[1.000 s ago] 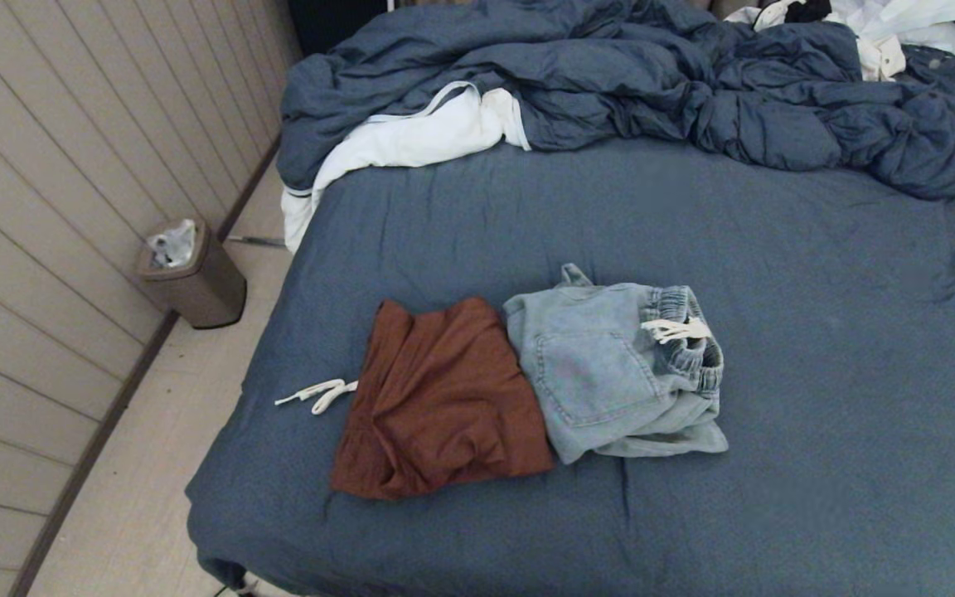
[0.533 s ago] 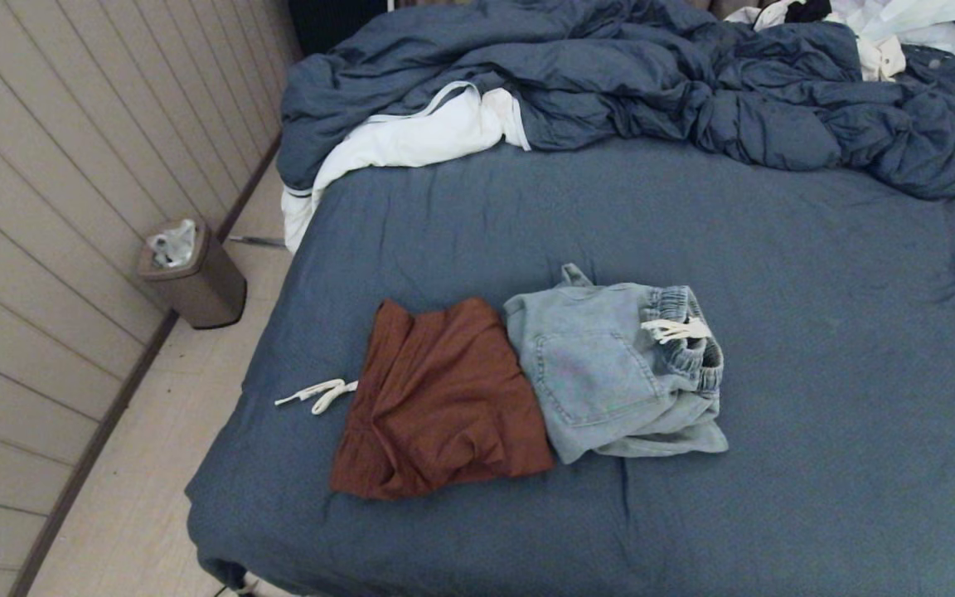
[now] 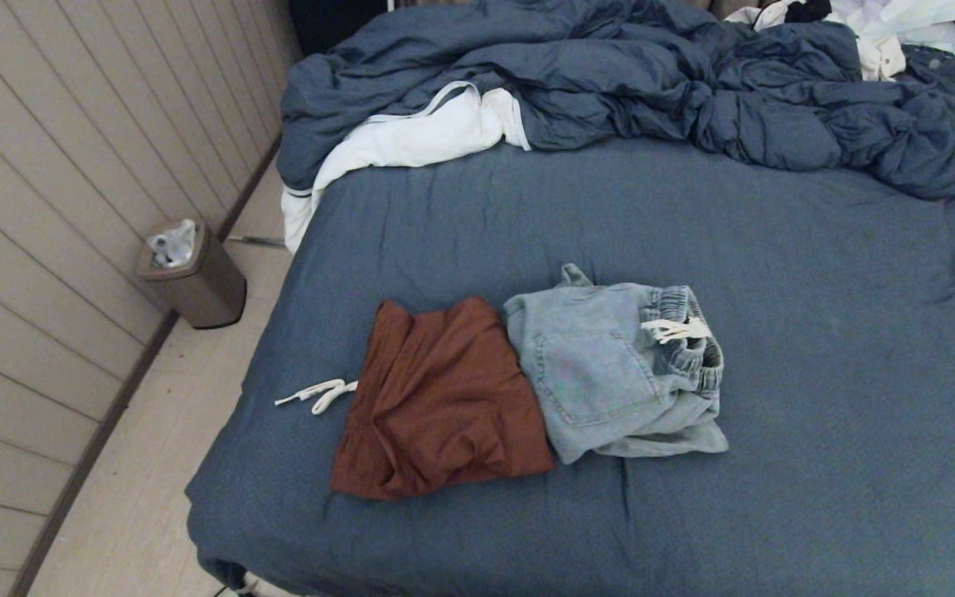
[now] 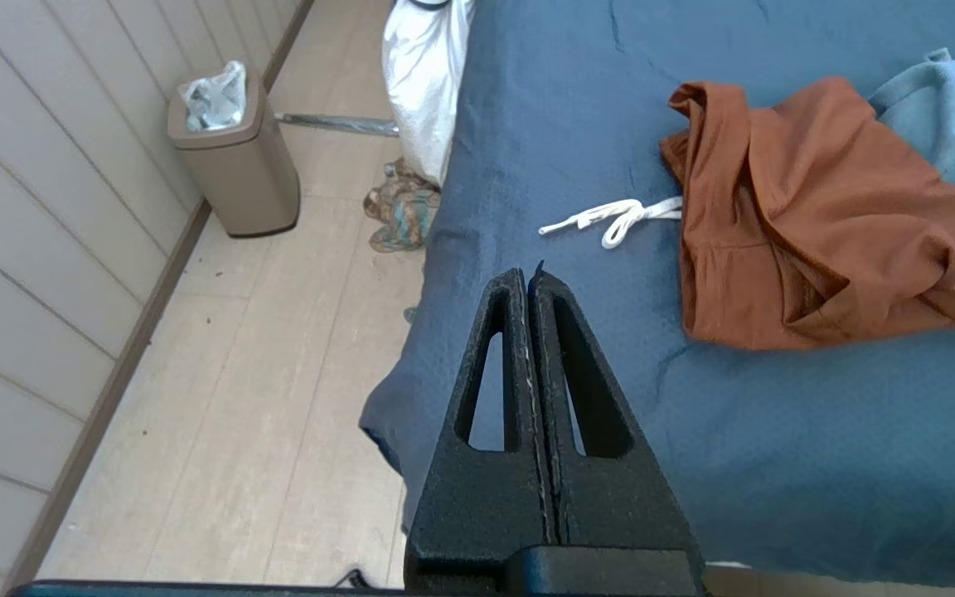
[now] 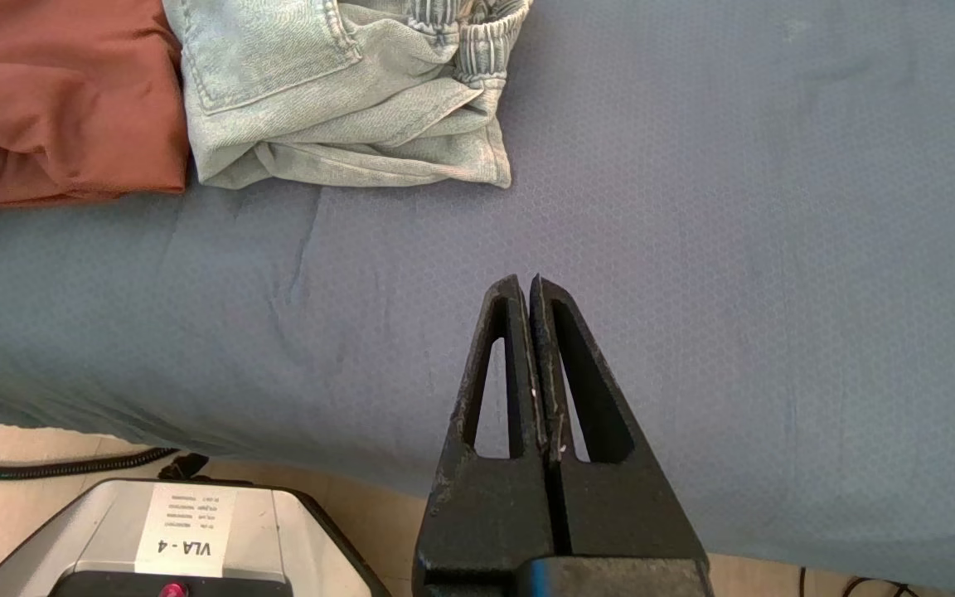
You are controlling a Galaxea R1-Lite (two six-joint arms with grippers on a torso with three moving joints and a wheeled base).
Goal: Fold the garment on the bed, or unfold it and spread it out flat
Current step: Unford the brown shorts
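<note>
Folded denim shorts (image 5: 336,91) on the bed (image 5: 693,207), well apart from both clenched, empty pincers (image 5: 527,286) (image 4: 525,278).

Two folded garments on the bed (image 3: 776,274), touching: shorts (image 3: 444,398) at 9 o'clock of jeans (image 3: 610,373). Cord (image 3: 316,395) at shorts' 9. Duvet (image 3: 652,83) at bed's 12. Bin (image 3: 196,282) on floor, 9 of bed.

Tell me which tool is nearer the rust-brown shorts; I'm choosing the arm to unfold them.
Left. The left tool, shut, hangs over the bed's left near edge beside the rust-brown shorts. The right tool, shut, sits off to their right, past the denim shorts.
</note>
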